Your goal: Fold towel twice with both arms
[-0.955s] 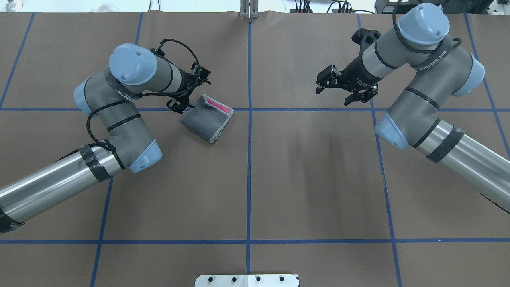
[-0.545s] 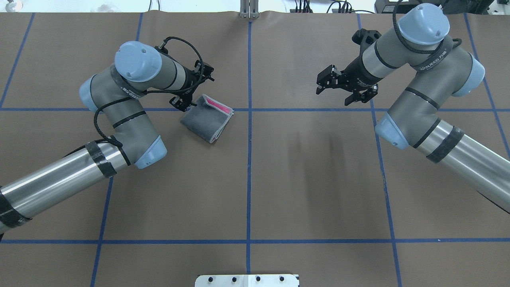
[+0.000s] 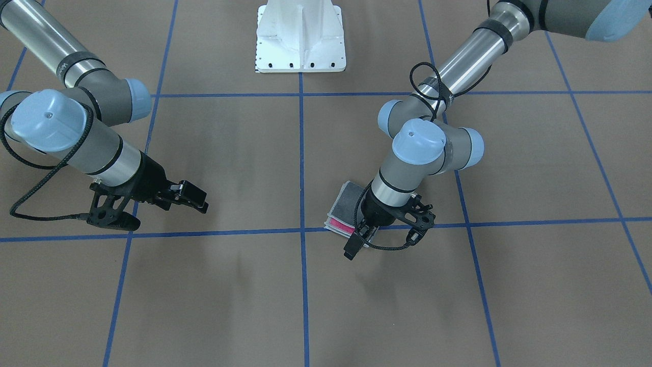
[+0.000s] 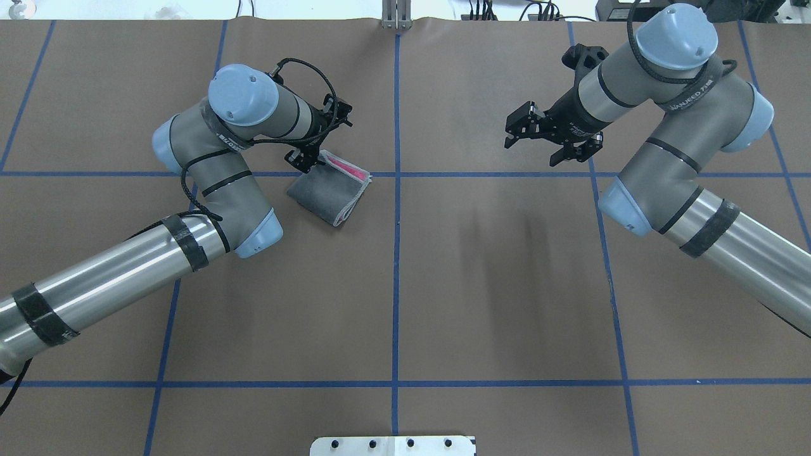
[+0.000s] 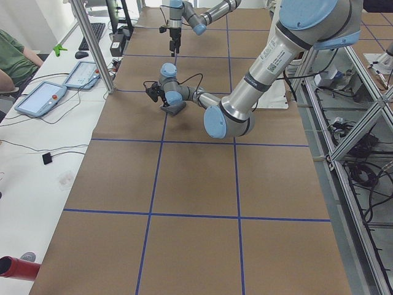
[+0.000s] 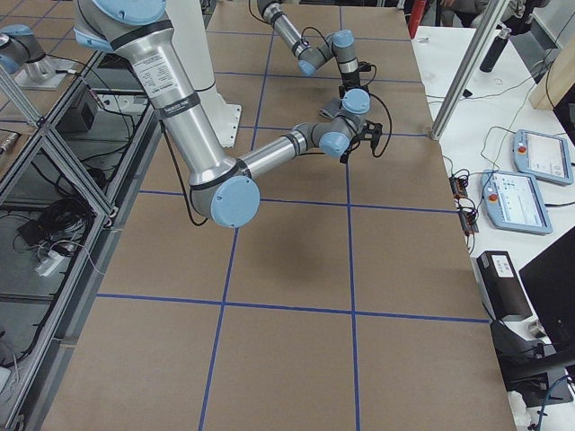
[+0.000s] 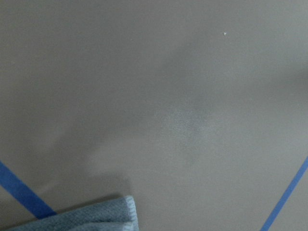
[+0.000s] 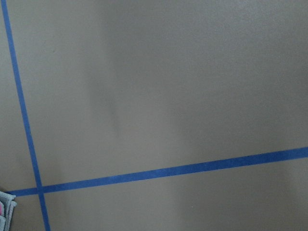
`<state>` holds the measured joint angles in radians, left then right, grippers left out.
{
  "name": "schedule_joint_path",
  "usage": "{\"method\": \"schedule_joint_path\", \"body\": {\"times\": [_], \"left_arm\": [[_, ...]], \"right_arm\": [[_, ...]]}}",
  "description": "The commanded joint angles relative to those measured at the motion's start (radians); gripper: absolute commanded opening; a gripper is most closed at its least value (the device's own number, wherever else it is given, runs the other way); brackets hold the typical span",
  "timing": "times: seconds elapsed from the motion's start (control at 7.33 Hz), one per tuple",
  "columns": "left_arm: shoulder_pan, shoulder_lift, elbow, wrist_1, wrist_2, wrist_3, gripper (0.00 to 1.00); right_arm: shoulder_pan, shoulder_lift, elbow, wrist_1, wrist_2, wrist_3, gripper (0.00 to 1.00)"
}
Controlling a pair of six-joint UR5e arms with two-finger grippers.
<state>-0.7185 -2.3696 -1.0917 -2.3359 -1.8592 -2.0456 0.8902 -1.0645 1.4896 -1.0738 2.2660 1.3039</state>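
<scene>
The towel (image 4: 326,190) lies folded on the table (image 4: 443,285), left of centre in the upper half of the overhead view, dark grey face up with a pink strip showing along its upper right edge. The left gripper (image 4: 308,158) sits at the towel's upper left corner, its black fingers over or against the edging; contact cannot be judged, but the fingers are wide open. The right gripper (image 4: 531,149) hangs well apart in the upper right, fingers spread wide and holding nothing. The front-facing view adds that the left wrist covers much of the towel (image 3: 346,201) and that the left gripper (image 3: 354,244) reaches past its pink edge toward the bottom of the frame. The left wrist view shows only one stitched towel corner (image 7: 96,216) at its lower left and no fingers. The right wrist view shows crossing blue tape lines (image 8: 159,172) and a sliver of towel (image 8: 5,207) at its lower left edge.
</scene>
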Motion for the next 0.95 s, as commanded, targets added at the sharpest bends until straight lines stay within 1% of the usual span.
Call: {"method": "schedule_joint_path", "body": {"times": [0.0,0.27,0.41,0.55,0.68,0.82], "left_arm": [[-0.021,-0.002,0.025,-0.005,0.000,0.005,1.00],[-0.073,-0.003,0.029,-0.003,-0.003,0.036,1.00],[-0.110,-0.006,0.024,0.001,-0.026,0.097,1.00],[-0.190,-0.003,0.018,0.012,-0.151,0.199,1.00],[-0.272,0.013,-0.009,0.045,-0.257,0.326,1.00],[-0.350,0.086,-0.084,0.085,-0.285,0.484,1.00]], "right_arm": [[0.003,0.000,0.003,0.000,0.003,0.002,1.00],[0.013,0.006,0.003,0.000,0.003,-0.011,1.00],[0.038,0.006,0.003,-0.005,0.009,-0.018,1.00],[0.068,0.005,0.003,-0.011,0.017,-0.032,1.00],[0.113,-0.009,-0.002,-0.018,0.017,-0.116,1.00],[0.162,-0.030,-0.024,-0.064,0.017,-0.255,1.00]]}}
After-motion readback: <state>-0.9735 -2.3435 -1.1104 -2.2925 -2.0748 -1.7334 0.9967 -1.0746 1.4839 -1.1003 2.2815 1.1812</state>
